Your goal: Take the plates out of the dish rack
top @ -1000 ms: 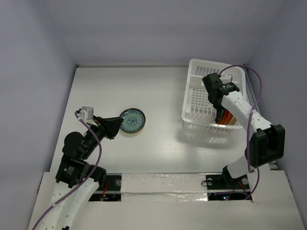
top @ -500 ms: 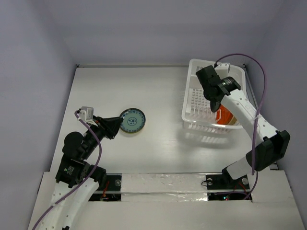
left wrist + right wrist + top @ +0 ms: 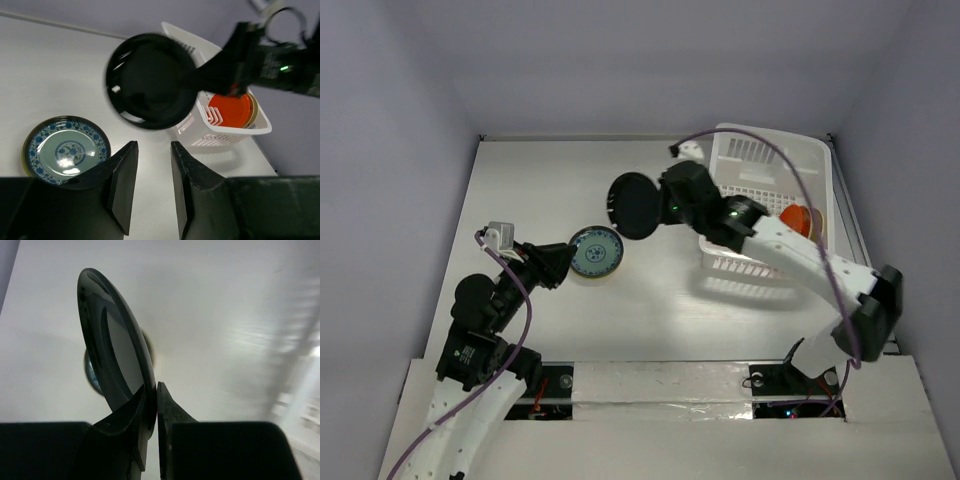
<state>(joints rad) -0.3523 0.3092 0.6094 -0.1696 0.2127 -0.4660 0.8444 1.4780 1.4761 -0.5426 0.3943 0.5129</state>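
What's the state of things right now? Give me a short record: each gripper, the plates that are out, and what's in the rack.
right gripper: shut on the rim of the dark plate, held tilted in the air, clear of the rack
left gripper: open, empty, beside the blue patterned plate
blue patterned plate: lying flat on the table
dish rack: holds an orange-red plate standing on edge; any behind it cannot be counted
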